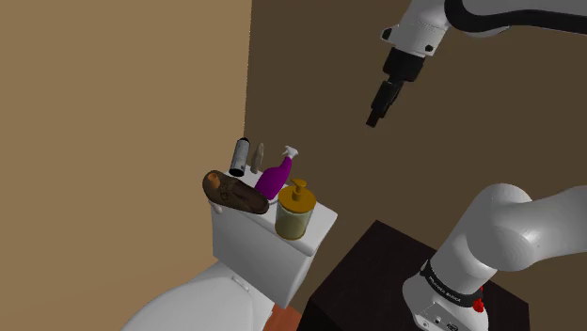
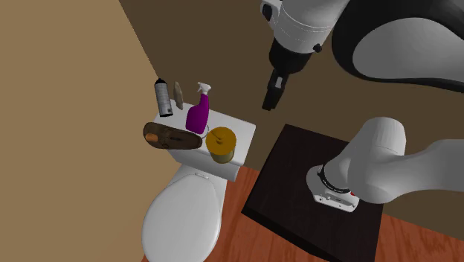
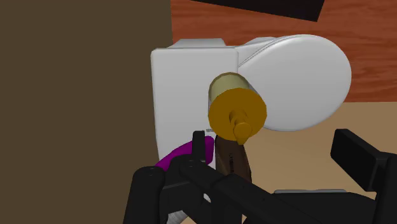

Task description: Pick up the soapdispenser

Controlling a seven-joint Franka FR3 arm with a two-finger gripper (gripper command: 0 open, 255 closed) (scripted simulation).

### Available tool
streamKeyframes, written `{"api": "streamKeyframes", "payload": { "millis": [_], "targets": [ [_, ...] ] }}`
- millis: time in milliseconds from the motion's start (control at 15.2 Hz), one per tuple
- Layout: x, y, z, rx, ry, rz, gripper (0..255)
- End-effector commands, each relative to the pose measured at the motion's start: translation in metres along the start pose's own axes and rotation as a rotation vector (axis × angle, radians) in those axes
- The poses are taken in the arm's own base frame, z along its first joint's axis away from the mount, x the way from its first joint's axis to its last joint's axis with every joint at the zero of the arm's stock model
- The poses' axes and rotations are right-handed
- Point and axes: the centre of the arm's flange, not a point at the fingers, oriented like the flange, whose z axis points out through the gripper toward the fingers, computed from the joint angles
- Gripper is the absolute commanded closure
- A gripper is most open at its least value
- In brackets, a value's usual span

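The soap dispenser (image 1: 294, 212) (image 2: 221, 144) (image 3: 235, 108) is a yellowish jar with a gold pump top. It stands upright on the white toilet tank (image 1: 263, 252) (image 2: 242, 126) (image 3: 181, 83), at the end nearest the stand. My gripper (image 1: 374, 118) (image 2: 268, 103) (image 3: 277, 140) hangs in the air well above the tank, off to the shoulder view's right of the dispenser. It points down and is open, with nothing between its fingers. In the wrist view the dispenser lies ahead, closer to one finger (image 3: 203, 147) than to the other.
Also on the tank are a purple spray bottle (image 1: 275, 176) (image 2: 198, 115), a brown shoe-like object (image 1: 232, 192) (image 2: 172, 137), a dark spray can (image 1: 241, 157) (image 2: 163, 98) and a small grey bottle (image 1: 258, 157). Tan and brown walls meet behind. The toilet lid (image 2: 182, 219) and dark stand (image 2: 297, 186) lie below.
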Motion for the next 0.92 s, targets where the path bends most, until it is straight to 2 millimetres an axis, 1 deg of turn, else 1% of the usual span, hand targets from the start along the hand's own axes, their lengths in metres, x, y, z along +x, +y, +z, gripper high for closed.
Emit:
{"api": "streamKeyframes", "payload": {
  "millis": [0, 858],
  "targets": [
    [0.0, 0.0, 0.0, 0.0, 0.0, 0.0, 0],
    [0.075, -0.025, 0.156, -0.009, -0.042, 0.022, 0]
  ]
}}
